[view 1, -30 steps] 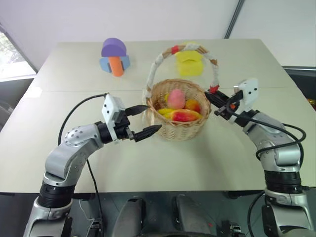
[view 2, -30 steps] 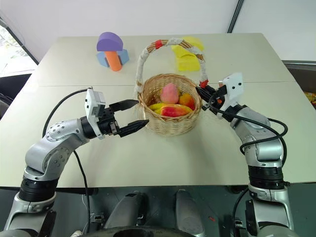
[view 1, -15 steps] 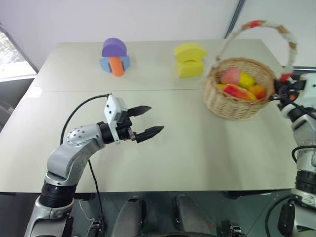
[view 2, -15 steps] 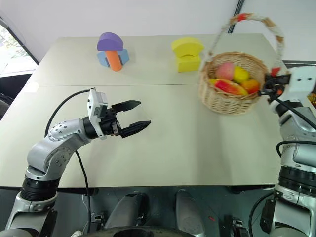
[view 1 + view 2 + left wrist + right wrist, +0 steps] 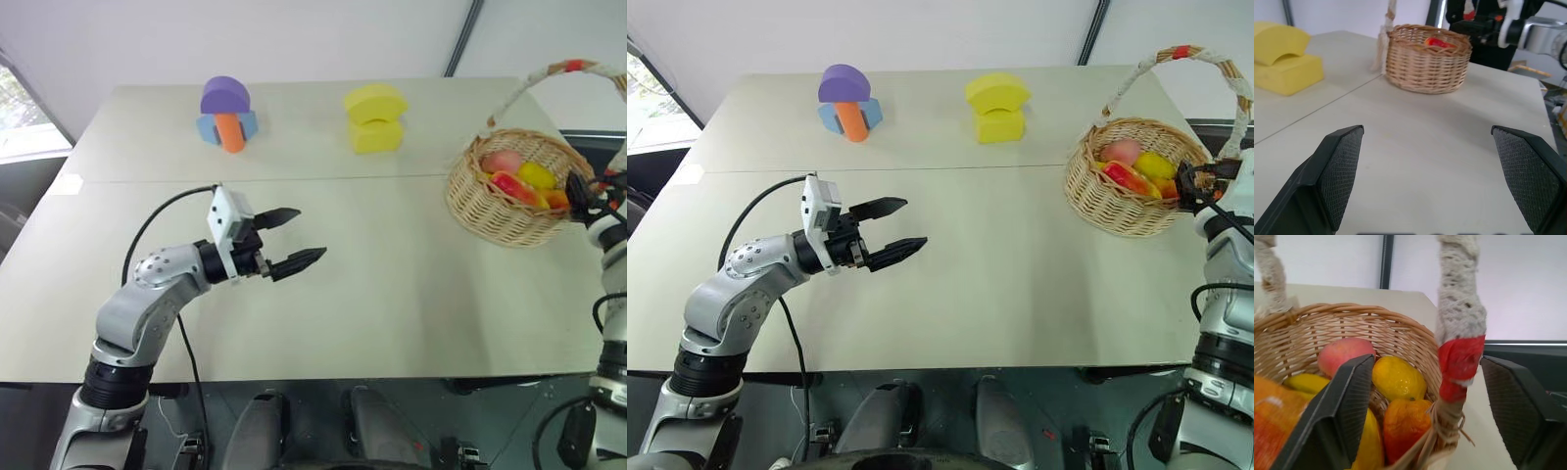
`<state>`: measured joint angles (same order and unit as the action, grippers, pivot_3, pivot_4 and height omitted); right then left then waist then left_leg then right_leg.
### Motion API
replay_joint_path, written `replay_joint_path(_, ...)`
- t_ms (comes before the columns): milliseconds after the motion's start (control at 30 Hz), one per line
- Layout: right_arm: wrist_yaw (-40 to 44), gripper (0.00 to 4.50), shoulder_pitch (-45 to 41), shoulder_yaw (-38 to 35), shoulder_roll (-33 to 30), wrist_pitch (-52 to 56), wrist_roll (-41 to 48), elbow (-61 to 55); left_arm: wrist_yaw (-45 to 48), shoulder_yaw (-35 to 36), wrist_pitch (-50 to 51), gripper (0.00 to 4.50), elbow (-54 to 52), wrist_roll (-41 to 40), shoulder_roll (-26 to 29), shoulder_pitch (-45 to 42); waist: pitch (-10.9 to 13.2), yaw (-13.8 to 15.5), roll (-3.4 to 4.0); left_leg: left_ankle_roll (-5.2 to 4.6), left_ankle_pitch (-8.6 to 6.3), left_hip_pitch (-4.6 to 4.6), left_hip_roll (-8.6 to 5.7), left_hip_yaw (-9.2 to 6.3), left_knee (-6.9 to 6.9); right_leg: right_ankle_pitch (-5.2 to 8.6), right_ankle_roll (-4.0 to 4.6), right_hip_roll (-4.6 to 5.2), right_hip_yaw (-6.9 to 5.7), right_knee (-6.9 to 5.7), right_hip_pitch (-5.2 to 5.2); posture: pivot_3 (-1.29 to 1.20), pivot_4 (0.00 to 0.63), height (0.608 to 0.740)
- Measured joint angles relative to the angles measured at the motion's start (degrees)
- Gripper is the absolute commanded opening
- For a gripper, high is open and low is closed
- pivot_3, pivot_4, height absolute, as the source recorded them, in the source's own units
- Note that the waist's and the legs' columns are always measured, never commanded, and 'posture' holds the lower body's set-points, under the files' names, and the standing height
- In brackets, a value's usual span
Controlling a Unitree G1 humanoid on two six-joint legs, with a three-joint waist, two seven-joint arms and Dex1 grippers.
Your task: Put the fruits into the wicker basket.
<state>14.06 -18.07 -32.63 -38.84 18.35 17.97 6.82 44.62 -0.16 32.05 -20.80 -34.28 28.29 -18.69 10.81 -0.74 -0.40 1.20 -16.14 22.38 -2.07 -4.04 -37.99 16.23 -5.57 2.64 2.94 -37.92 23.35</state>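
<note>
The wicker basket [image 5: 1117, 201] stands near the table's right edge, its white handle with red bands [image 5: 1176, 54] arching above it. Several fruits lie inside: a pink peach [image 5: 1122, 150], a red-orange mango [image 5: 1129, 177] and a yellow one [image 5: 1157, 164]. My right gripper [image 5: 1195, 184] is at the basket's right rim, open, with the handle's red-banded foot [image 5: 1459, 357] between its fingers [image 5: 1347, 406] and touching neither. My left gripper [image 5: 294, 240] hovers open over the middle-left of the table, holding nothing, far from the basket [image 5: 1427, 58].
Purple, blue and orange foam blocks [image 5: 227, 113] stand at the back left and yellow foam blocks [image 5: 374, 117] at the back centre. The table's right edge [image 5: 1200, 230] runs just beside the basket. Bare tabletop [image 5: 392, 264] lies between my grippers.
My right gripper carried the basket with the fruits from the table's middle to its right edge, then opened off the handle. The left arm has stayed still.
</note>
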Motion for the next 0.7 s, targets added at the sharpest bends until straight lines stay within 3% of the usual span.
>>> replay_joint_path(133,4.1,3.3,7.1,-5.0,-0.6,-0.3,3.2,-5.6,-0.8,3.7,-0.6,4.5,1.9,0.0,1.7,2.0,0.0,0.0,0.0,-0.01,-0.01,0.0,0.01,-0.02,0.0,0.0,0.0,0.0,0.0,0.02,-0.01,0.0,0.15,0.74)
replay_joint_path(267,14.4,3.3,18.0,-6.6,-0.1,-1.5,8.1,-11.4,-1.5,7.9,-3.2,4.5,6.8,1.7,3.3,6.4,0.0,-0.5,0.01,-0.03,-0.02,-0.1,0.07,-0.01,0.04,0.01,0.0,-0.05,0.0,0.05,-0.09,0.0,0.15,0.74)
replay_joint_path(433,23.6,3.3,24.5,0.8,1.0,-1.0,11.6,-20.0,-3.5,10.9,-6.6,4.5,11.8,4.6,3.5,9.9,0.0,-0.6,0.02,-0.01,-0.01,-0.24,0.09,0.0,0.02,0.0,-0.01,-0.03,0.01,0.04,-0.2,0.0,0.15,0.74)
replay_joint_path(700,26.3,3.3,21.0,12.5,1.2,-1.4,8.7,-20.5,-5.3,12.5,-8.7,4.5,13.3,6.7,3.4,14.1,0.0,0.2,0.0,-0.01,-0.02,-0.06,0.03,-0.13,0.02,0.0,0.0,0.14,-0.05,0.16,-0.14,0.0,0.15,0.74)
